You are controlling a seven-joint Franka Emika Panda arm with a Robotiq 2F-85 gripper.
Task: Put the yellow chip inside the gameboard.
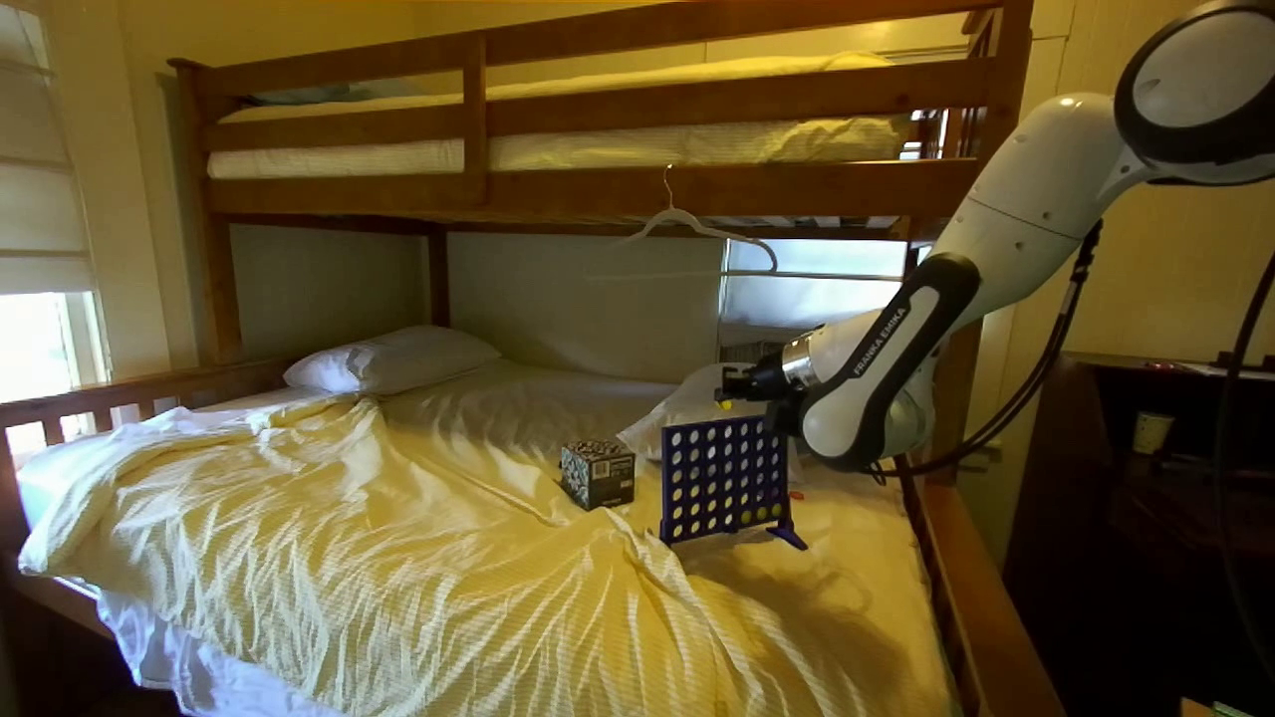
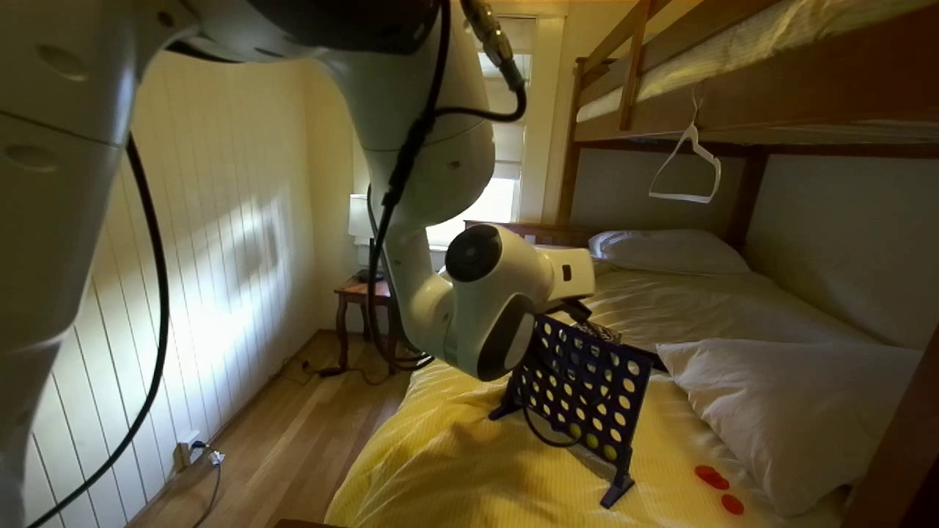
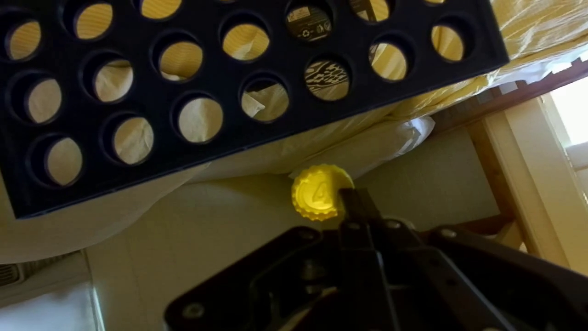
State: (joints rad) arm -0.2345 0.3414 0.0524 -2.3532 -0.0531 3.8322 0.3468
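In the wrist view, the fingers (image 3: 356, 209) are pinched on the yellow chip (image 3: 317, 193) (a raised 4 shows on its face), which is outside the gameboard (image 3: 223, 80). In an exterior view, the gripper (image 1: 735, 386) holds the yellow chip just above the gameboard's top edge; the gameboard stands upright on the bedding (image 1: 349, 558), near a patterned box (image 1: 598, 474). In an exterior view, the arm (image 2: 440, 139) hides the yellow chip, and red chips (image 2: 732, 504) lie on the bedding beside a pillow (image 2: 792, 411).

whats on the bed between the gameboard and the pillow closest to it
A few red chips lie on the yellow bedding between the gameboard and that white pillow; they show clearly in an exterior view.
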